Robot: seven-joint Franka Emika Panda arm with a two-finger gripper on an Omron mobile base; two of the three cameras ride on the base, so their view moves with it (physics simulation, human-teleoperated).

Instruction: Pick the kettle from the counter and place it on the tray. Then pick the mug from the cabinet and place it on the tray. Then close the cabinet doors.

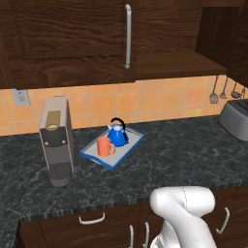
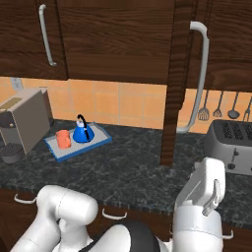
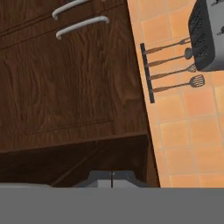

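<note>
Kettle (image 1: pixel 117 132) and mug (image 1: pixel 103 146) both sit on the tray (image 1: pixel 127 149), so it's door-closing time: gripper (image 3: pixel 112 180) pinched shut on nothing, and next probably needs a push on the right-hand cabinet door (image 2: pixel 173 83) that looks ajar.

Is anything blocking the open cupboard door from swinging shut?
Nothing I can see. The open cabinet door sticks out edge-on over the counter, with only bare air beside it. The kettle and mug sit low on the tray, well off to the side.
</note>
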